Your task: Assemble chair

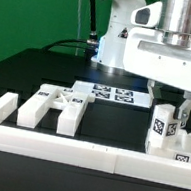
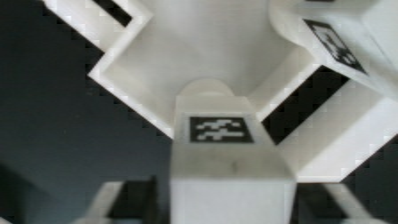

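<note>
Flat chair frame (image 1: 51, 108) on the black desk (image 1: 14, 84), well to the exterior view's left of the jaws, bars pointing toward the front rail (image 1: 73, 153), marker board (image 1: 112, 91) farther back between them, jaws pinching an upright chair post (image 1: 161, 131) (long axis vertical, tag facing the camera).

white arm (image 1: 120, 32) behind claw (image 1: 179, 106): glossy rounded shells, dark joint seams; black cable (image 1: 92, 17) alongside it; straight above claw: ribbed silver cylindrical flange (image 1: 184, 16), then boxy white hand housing (image 1: 160, 62); fingers (image 1: 172, 100) dark
</note>
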`<state>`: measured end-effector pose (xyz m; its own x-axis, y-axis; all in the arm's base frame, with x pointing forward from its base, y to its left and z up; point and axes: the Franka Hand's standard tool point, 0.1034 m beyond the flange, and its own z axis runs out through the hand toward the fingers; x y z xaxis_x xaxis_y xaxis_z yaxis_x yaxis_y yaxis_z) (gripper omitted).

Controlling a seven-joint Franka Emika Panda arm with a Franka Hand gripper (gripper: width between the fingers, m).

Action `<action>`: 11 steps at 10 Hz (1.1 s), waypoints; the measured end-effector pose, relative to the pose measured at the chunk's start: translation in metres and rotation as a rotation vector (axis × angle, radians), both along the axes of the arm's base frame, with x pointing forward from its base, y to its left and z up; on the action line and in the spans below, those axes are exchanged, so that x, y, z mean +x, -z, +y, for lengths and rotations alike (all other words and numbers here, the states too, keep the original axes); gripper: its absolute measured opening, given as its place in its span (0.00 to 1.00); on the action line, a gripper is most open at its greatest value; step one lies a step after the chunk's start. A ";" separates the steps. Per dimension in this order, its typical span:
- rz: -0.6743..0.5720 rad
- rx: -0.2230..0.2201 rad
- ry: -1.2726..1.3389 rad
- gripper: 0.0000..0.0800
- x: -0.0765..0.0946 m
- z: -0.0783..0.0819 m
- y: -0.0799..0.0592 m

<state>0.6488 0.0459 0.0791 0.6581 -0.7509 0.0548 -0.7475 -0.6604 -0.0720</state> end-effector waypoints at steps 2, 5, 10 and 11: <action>-0.002 -0.007 -0.070 0.64 0.001 0.001 -0.001; -0.004 -0.042 -0.424 0.80 0.001 0.000 -0.001; -0.002 -0.082 -0.782 0.81 0.001 -0.002 -0.001; 0.003 -0.105 -0.881 0.81 0.001 -0.002 -0.001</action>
<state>0.6497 0.0438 0.0798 0.9950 0.0370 0.0923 0.0351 -0.9991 0.0221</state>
